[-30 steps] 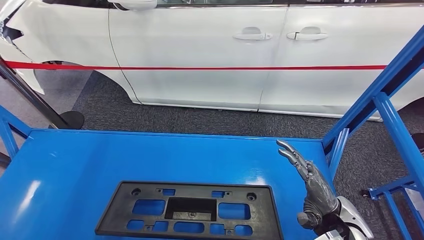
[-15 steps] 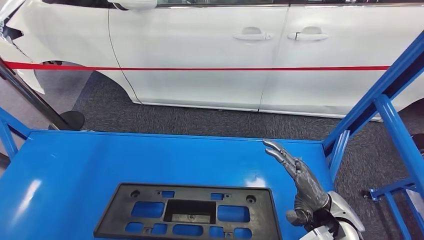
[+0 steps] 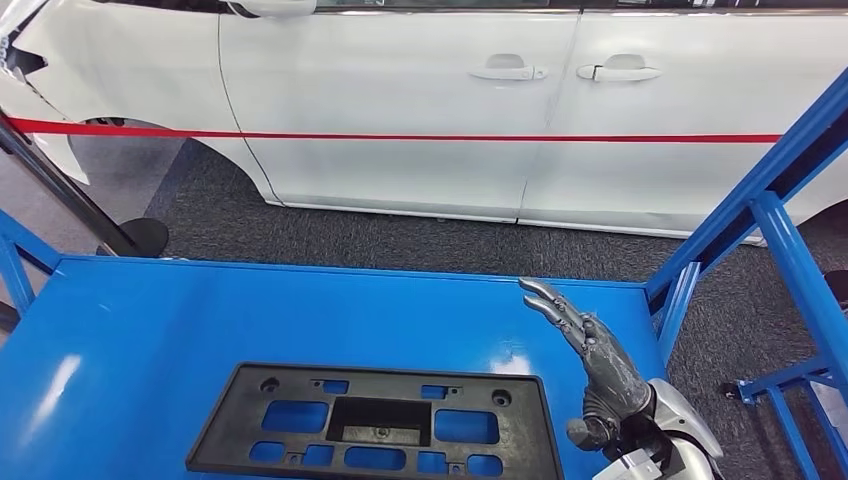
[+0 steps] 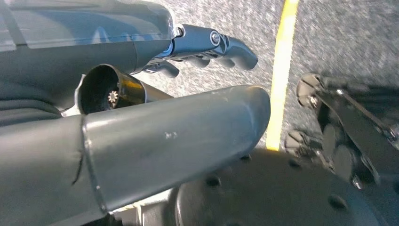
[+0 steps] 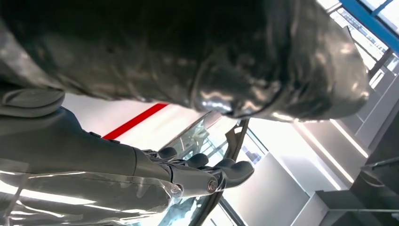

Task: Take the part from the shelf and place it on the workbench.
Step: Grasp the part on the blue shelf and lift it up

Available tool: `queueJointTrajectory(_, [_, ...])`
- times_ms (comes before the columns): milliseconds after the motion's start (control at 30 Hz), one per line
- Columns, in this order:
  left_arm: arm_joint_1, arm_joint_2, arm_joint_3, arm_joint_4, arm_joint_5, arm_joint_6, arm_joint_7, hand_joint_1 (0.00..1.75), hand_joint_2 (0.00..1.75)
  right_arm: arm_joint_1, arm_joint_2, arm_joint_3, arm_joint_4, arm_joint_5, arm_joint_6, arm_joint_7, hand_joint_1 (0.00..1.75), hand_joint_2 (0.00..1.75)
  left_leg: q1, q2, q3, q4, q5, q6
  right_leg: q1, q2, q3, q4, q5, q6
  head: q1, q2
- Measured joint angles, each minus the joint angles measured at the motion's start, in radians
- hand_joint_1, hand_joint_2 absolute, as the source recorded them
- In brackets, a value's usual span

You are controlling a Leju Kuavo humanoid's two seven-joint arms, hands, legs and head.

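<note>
The black plastic part (image 3: 370, 423), a flat rectangular frame with cut-out openings, lies on the blue table (image 3: 200, 320) at lower centre of the head view. The right hand (image 3: 600, 375) hovers just right of it, fingers (image 3: 550, 303) extended and apart, holding nothing. The left hand (image 4: 207, 47) hangs above grey floor, fingers loosely apart, empty.

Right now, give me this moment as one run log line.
right hand: open, raised beside part | part: flat on blue shelf, untouched | left hand: hanging, empty

Bright even light; glare patches on blue shelf (image 3: 70, 380); wrist views blurred.
</note>
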Motion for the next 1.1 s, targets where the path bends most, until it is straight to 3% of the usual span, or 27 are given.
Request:
queueJointTrajectory(100, [0.001, 0.000, 0.000, 0.000, 0.000, 0.000, 0.000, 0.00, 0.00, -0.001, 0.000, 0.000, 0.000, 0.000, 0.000, 0.000, 0.00, 0.00, 0.001, -0.001, 0.000, -0.005, 0.004, 0.009, 0.000, 0.000, 0.002, -0.005, 0.003, 0.011, 0.000, 0.000])
queueJointTrajectory(200, [0.001, 0.000, 0.000, 0.000, 0.000, 0.000, 0.000, 0.00, 0.00, -0.002, 0.000, 0.000, 0.000, 0.000, 0.000, 0.000, 0.00, 0.00, 0.002, -0.001, 0.001, -0.007, 0.006, 0.011, 0.000, 0.000, 0.003, -0.004, 0.002, 0.012, 0.000, 0.000])
queueJointTrajectory(267, [0.001, 0.003, 0.000, 0.000, -0.008, 0.000, 0.000, 0.00, 0.00, 0.008, -0.001, 0.001, 0.002, 0.016, -0.014, 0.007, 0.00, 0.00, 0.004, 0.001, -0.002, -0.010, 0.013, 0.020, -0.003, 0.001, -0.040, 0.096, -0.052, 0.019, 0.000, 0.000])
queueJointTrajectory(333, [0.000, 0.006, 0.000, 0.002, -0.017, 0.002, -0.001, 0.00, 0.00, 0.027, -0.002, 0.001, 0.006, 0.037, -0.037, 0.013, 0.00, 0.00, 0.004, 0.003, -0.010, -0.006, 0.021, 0.029, -0.005, 0.003, -0.065, 0.163, -0.077, 0.025, 0.001, 0.000])
queueJointTrajectory(433, [-0.001, 0.008, 0.000, 0.005, -0.018, 0.006, -0.006, 0.00, 0.00, 0.035, -0.006, 0.001, 0.007, 0.041, -0.048, 0.010, 0.00, 0.00, -0.001, 0.002, -0.019, 0.004, 0.022, 0.023, -0.001, 0.004, 0.003, 0.025, -0.014, 0.014, 0.001, 0.000])
queueJointTrajectory(500, [0.000, 0.008, 0.000, 0.006, -0.017, 0.008, -0.010, 0.00, 0.00, 0.036, -0.010, 0.001, 0.008, 0.038, -0.049, 0.009, 0.00, 0.00, -0.004, 0.002, -0.023, 0.005, 0.027, 0.012, 0.005, 0.005, 0.007, 0.005, -0.006, 0.005, 0.000, 0.000])
queueJointTrajectory(567, [0.001, 0.008, 0.000, 0.006, -0.017, 0.009, -0.012, 0.00, 0.00, 0.036, -0.013, 0.001, 0.008, 0.035, -0.050, 0.008, 0.00, 0.00, -0.003, 0.001, -0.028, 0.009, 0.026, 0.000, 0.001, 0.003, 0.001, 0.000, 0.006, -0.008, 0.000, 0.000])
queueJointTrajectory(600, [0.002, 0.008, 0.000, 0.007, -0.017, 0.009, -0.013, 0.00, 0.00, 0.036, -0.014, 0.001, 0.008, 0.034, -0.050, 0.008, 0.00, 0.00, -0.003, 0.001, -0.035, 0.025, 0.009, -0.006, -0.002, 0.001, -0.003, -0.004, 0.013, -0.016, 0.000, 0.000])
queueJointTrajectory(667, [0.002, 0.009, 0.000, 0.008, -0.016, 0.009, -0.013, 0.00, 0.00, 0.036, -0.015, 0.001, 0.008, 0.032, -0.050, 0.008, 0.00, 0.00, 0.001, 0.001, -0.068, 0.113, -0.064, -0.016, -0.005, -0.004, -0.015, -0.008, 0.028, -0.028, -0.002, 0.000])
queueJointTrajectory(733, [0.002, 0.009, 0.000, 0.008, -0.015, 0.009, -0.014, 0.00, 0.00, 0.037, -0.016, 0.001, 0.010, 0.031, -0.050, 0.008, 0.00, 0.00, 0.006, 0.002, -0.108, 0.237, -0.138, -0.025, -0.005, -0.007, -0.036, -0.004, 0.041, -0.032, -0.002, 0.000])
queueJointTrajectory(767, [0.002, 0.009, 0.000, 0.008, -0.014, 0.009, -0.014, 0.00, 0.00, 0.037, -0.016, 0.001, 0.011, 0.031, -0.050, 0.008, 0.00, 0.00, 0.007, 0.002, -0.113, 0.272, -0.152, -0.028, -0.005, -0.007, -0.047, -0.002, 0.047, -0.031, -0.002, 0.000])
queueJointTrajectory(800, [0.002, 0.009, 0.000, 0.008, -0.013, 0.009, -0.014, 0.00, 0.00, 0.037, -0.016, 0.001, 0.012, 0.030, -0.050, 0.008, 0.00, 0.00, 0.009, 0.002, -0.099, 0.268, -0.148, -0.030, -0.005, -0.008, -0.057, 0.001, 0.053, -0.028, -0.002, 0.000])
queueJointTrajectory(833, [0.002, 0.009, 0.000, 0.008, -0.012, 0.009, -0.014, 0.00, 0.00, 0.037, -0.016, 0.001, 0.014, 0.030, -0.051, 0.008, 0.00, 0.00, 0.010, 0.002, -0.063, 0.222, -0.127, -0.030, -0.006, -0.008, -0.066, 0.003, 0.058, -0.025, -0.002, 0.000])
queueJointTrajectory(900, [0.001, 0.009, 0.000, 0.008, -0.011, 0.010, -0.014, 0.00, 0.00, 0.038, -0.017, 0.001, 0.015, 0.031, -0.052, 0.008, 0.00, 0.00, 0.009, 0.002, 0.030, 0.078, -0.081, -0.025, -0.005, -0.008, -0.079, 0.009, 0.068, -0.017, -0.002, 0.000])
queueJointTrajectory(933, [0.000, 0.009, 0.000, 0.008, -0.010, 0.010, -0.015, 0.00, 0.00, 0.038, -0.018, 0.001, 0.016, 0.031, -0.053, 0.008, 0.00, 0.00, 0.007, 0.001, 0.062, 0.023, -0.068, -0.020, -0.004, -0.007, -0.083, 0.012, 0.073, -0.011, -0.002, 0.000])
queueJointTrajectory(967, [-0.001, 0.009, 0.000, 0.008, -0.010, 0.010, -0.015, 0.00, 0.00, 0.038, -0.019, 0.001, 0.016, 0.032, -0.054, 0.008, 0.00, 0.00, 0.005, 0.001, 0.076, -0.007, -0.061, -0.014, -0.003, -0.007, -0.086, 0.013, 0.078, -0.004, -0.001, 0.000])
queueJointTrajectory(1067, [0.002, 0.008, 0.000, 0.009, -0.009, 0.011, -0.015, 0.00, 0.00, 0.040, -0.021, 0.001, 0.019, 0.033, -0.055, 0.008, 0.00, 0.00, 0.002, 0.002, 0.067, -0.018, -0.041, 0.007, -0.006, -0.006, -0.090, 0.008, 0.092, 0.018, -0.001, 0.000])
queueJointTrajectory(1100, [0.002, 0.008, 0.000, 0.009, -0.007, 0.011, -0.015, 0.00, 0.00, 0.043, -0.023, 0.001, 0.020, 0.033, -0.055, 0.008, 0.00, 0.44, 0.003, 0.004, 0.062, -0.021, -0.031, 0.016, -0.007, -0.005, -0.095, 0.017, 0.079, 0.023, 0.000, 0.000])
